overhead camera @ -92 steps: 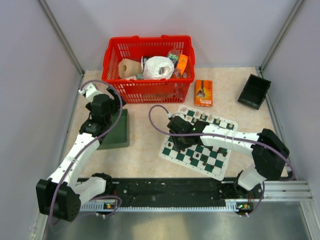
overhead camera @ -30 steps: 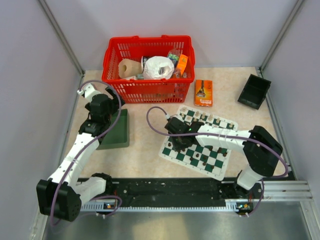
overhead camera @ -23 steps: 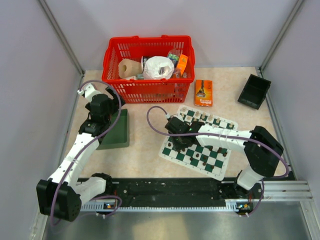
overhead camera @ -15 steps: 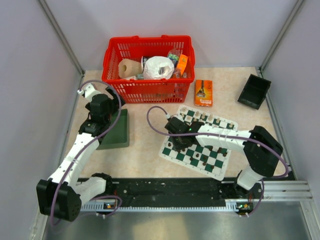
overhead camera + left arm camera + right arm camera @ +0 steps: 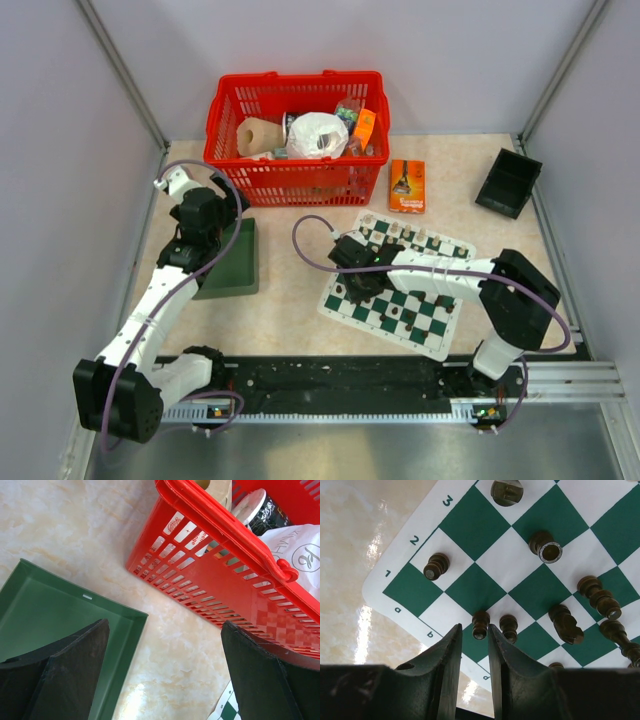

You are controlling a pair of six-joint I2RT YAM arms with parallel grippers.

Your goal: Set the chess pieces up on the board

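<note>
At the left of the table (image 5: 290, 300), the left gripper (image 5: 162, 680) hangs over a corner of a green tray (image 5: 50, 605), its fingers spread wide with nothing between them. Just beyond the tray stands a red basket (image 5: 220, 575) of odds and ends. Right of centre the board (image 5: 475, 527) lies askew, with the right gripper (image 5: 474, 630) low over its left corner. The fingers there are drawn close together. A dark pawn (image 5: 480, 624) stands between their tips near the board's edge; whether they pinch it I cannot tell. A second pawn (image 5: 508, 627) stands just beside it. More dark pieces (image 5: 545, 546) stand or lie on nearby squares. Farther right, beyond the board, are an orange box (image 5: 406, 186) and a black tray (image 5: 508, 182).
</note>
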